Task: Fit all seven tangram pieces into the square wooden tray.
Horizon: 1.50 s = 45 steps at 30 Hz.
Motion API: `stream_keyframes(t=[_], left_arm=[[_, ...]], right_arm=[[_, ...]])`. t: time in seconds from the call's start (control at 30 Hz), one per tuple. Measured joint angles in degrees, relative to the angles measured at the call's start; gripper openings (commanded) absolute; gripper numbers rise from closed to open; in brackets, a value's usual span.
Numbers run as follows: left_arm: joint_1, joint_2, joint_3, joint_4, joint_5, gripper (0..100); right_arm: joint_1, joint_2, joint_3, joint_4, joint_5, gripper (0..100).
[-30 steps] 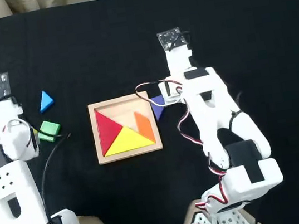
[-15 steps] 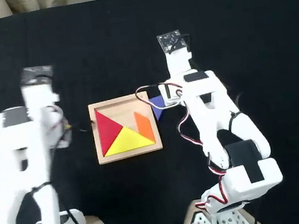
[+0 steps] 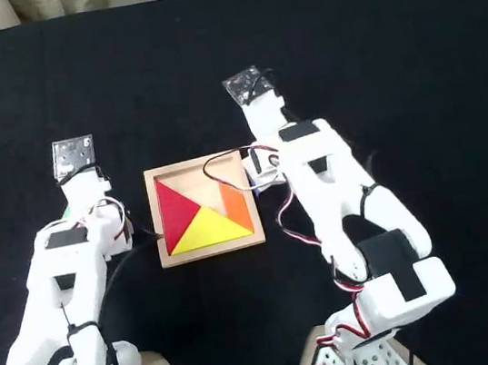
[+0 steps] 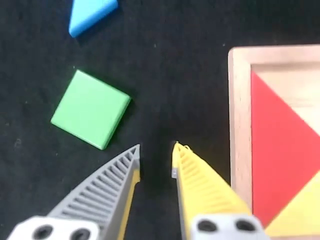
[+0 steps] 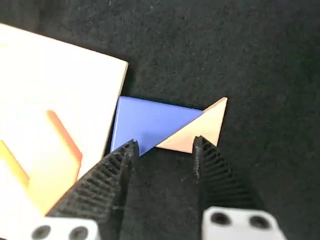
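Note:
The square wooden tray [image 3: 157, 219] holds a red triangle [image 3: 175, 213], a yellow triangle [image 3: 207, 232] and an orange piece [image 3: 235, 204]. My left gripper [image 4: 156, 147] is open and empty over the cloth, between a green square [image 4: 91, 109] and the tray's left wall [image 4: 239, 120]. A light blue triangle [image 4: 92, 12] lies beyond the square. My right gripper [image 5: 164, 145] is open at the tray's right edge [image 5: 65, 85]. Its fingers [image 5: 125, 160] straddle the spot where a blue triangle [image 5: 147, 122] and a pale peach triangle [image 5: 200, 127] touch.
Black cloth covers the table. Both white arms [image 3: 67, 291] [image 3: 344, 204] flank the tray, with cables looping near its right side. The arm bases stand at the near edge.
The left arm has swung from the table's left edge in toward the tray's left side. The right arm has shifted left and now covers the blue triangle from above.

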Motion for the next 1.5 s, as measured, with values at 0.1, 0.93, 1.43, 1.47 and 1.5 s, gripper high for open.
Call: stream_keyframes(t=[0.1,0.93,1.43,1.47,1.5], left_arm=[[2.55,-0.18,0.09,1.67,0.35,12],[-0.09,-0.7,1.32,-1.14,7.65,11],[-0.09,-0.7,1.32,-1.14,7.82,11],[-0.09,-0.7,1.32,-1.14,7.82,11],[-0.09,-0.7,1.32,-1.14,7.82,11]], right_arm=[[0.18,0.09,-0.09,0.0,1.58,17.2],[5.89,15.74,-18.29,8.18,1.32,17.0],[6.33,27.69,-36.66,20.04,0.18,16.9],[6.42,27.69,-37.1,20.13,-0.62,16.5],[6.51,27.78,-37.45,20.22,-1.49,15.0]])
